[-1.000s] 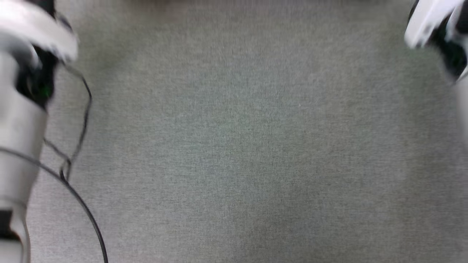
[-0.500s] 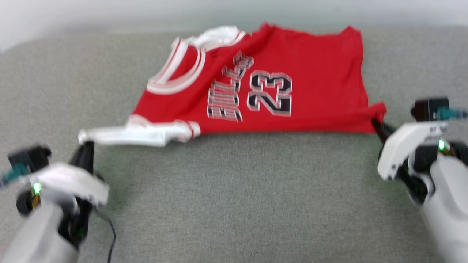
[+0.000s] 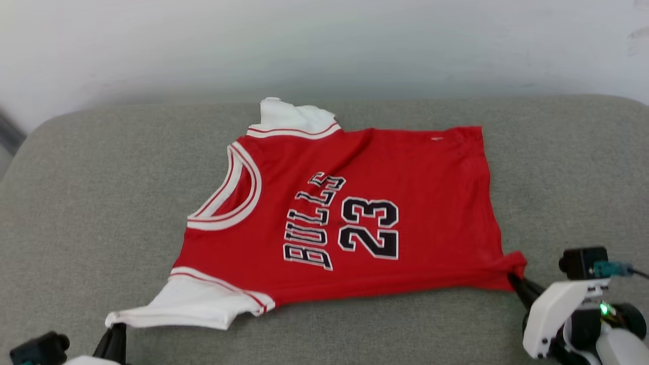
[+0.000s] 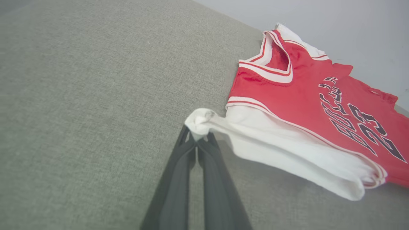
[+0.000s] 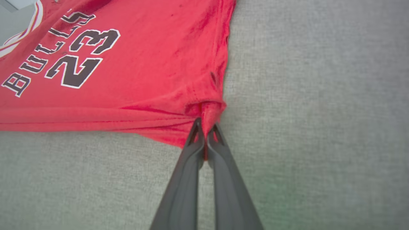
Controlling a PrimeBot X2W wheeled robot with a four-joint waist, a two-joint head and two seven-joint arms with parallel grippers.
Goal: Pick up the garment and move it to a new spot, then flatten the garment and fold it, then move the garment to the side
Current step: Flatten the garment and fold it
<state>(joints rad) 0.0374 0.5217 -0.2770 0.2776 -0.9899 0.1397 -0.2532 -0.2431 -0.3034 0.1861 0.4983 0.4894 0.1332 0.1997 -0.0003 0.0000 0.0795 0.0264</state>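
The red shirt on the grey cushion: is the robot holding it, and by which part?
Yes, the garment is held at two places: the left gripper pinches the tip of the white sleeve, the right gripper a bottom corner of the red hem.

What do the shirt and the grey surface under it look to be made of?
Shirt: thin, soft knit, perhaps cotton or a blend, with a matte finish. It gathers into fine creases at its pinched corners, and the hem shows stitching.
Grey surface: coarse woven upholstery cloth, matte and heathered. Its rounded far edge suggests padding beneath.
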